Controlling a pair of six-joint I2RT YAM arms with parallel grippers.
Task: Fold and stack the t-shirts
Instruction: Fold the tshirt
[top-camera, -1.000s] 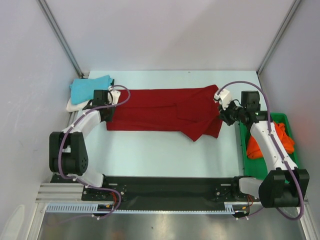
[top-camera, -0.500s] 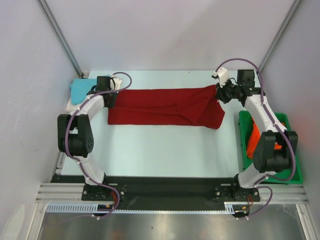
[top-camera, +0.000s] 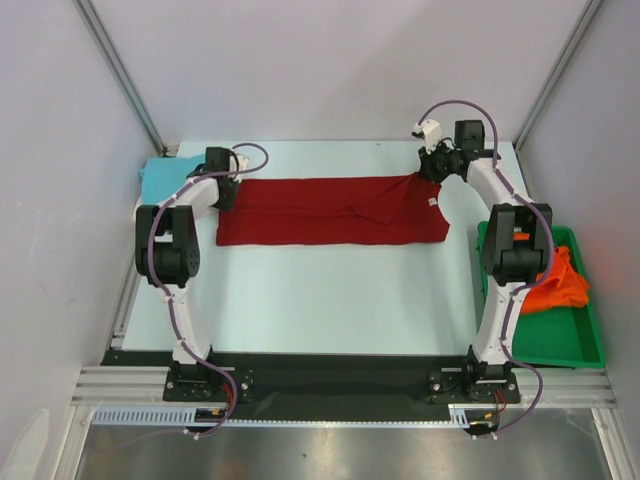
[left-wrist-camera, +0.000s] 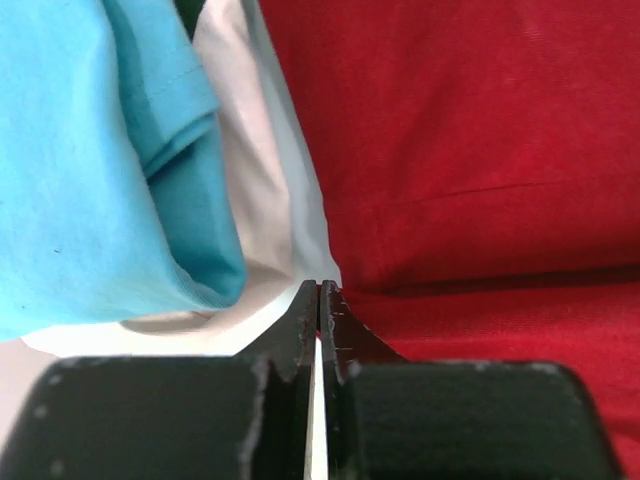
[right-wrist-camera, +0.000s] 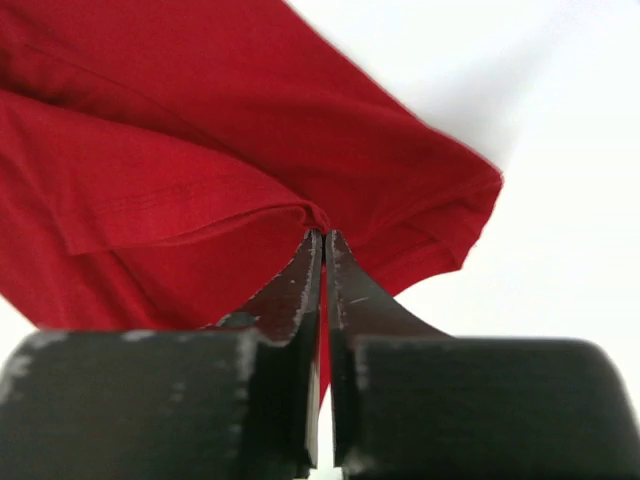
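The dark red t-shirt (top-camera: 330, 212) lies as a long flat band across the far half of the table. My left gripper (top-camera: 224, 192) is shut on its left edge; in the left wrist view the closed tips (left-wrist-camera: 320, 292) pinch the red cloth (left-wrist-camera: 480, 150). My right gripper (top-camera: 430, 172) is shut on the far right corner, slightly lifted, and its wrist view shows the cloth (right-wrist-camera: 180, 170) bunched at the tips (right-wrist-camera: 325, 236). The turquoise t-shirt (top-camera: 163, 178) sits folded at the far left, on the cream one (left-wrist-camera: 255, 170). The orange t-shirt (top-camera: 556, 285) lies crumpled in the tray.
A green plastic tray (top-camera: 560, 345) stands at the right edge of the table. White walls and slanted metal posts (top-camera: 120, 75) close in the left, right and far sides. The pale table (top-camera: 330, 300) shows bare in front of the red shirt.
Both arms have stretched toward the far side with the red shirt's ends in their grip. The hanging right flap has been drawn up, and the shirt now lies as a straight band.
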